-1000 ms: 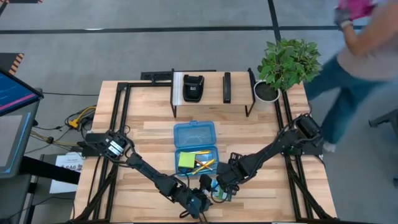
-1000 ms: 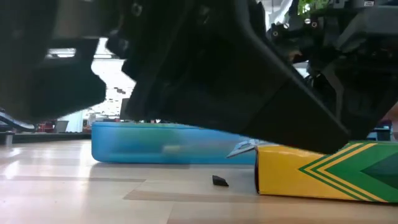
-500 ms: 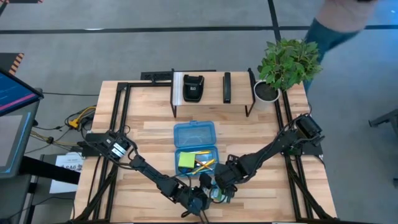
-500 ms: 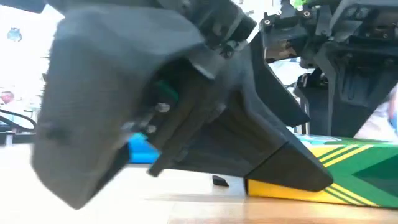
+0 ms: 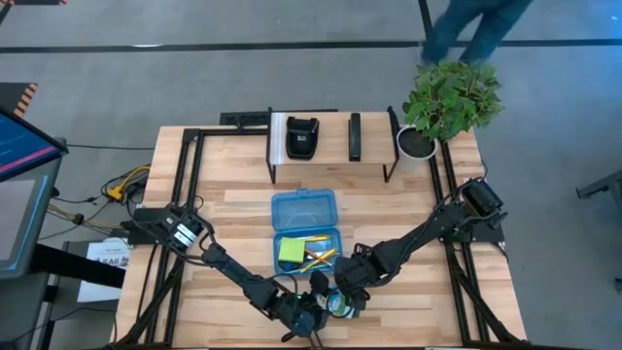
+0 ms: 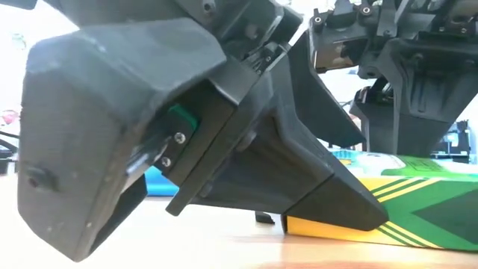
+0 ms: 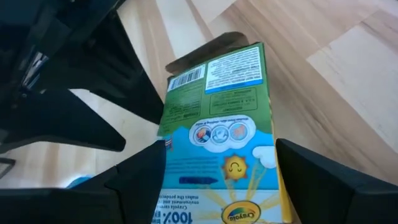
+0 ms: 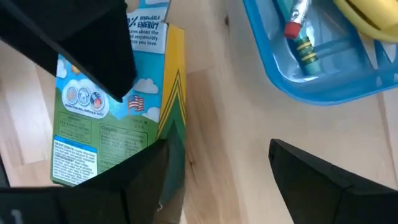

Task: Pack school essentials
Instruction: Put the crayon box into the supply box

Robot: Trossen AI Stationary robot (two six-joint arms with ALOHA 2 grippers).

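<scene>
The green-and-yellow cardboard crayon box [image 7: 217, 143] lies flat on the wood, between the spread fingers of the left gripper [image 7: 217, 186] and beside the right gripper [image 8: 214, 180], which is also spread and holds nothing. It looks light and stiff but crushable, with glossy, likely slippery faces. I judge a gentle pinch across its narrow sides safest.

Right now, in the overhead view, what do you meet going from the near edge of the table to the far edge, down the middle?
Crayon box between the left gripper and right gripper → open blue case holding the sticky-note pad and pencils → black device on the rack.
</scene>
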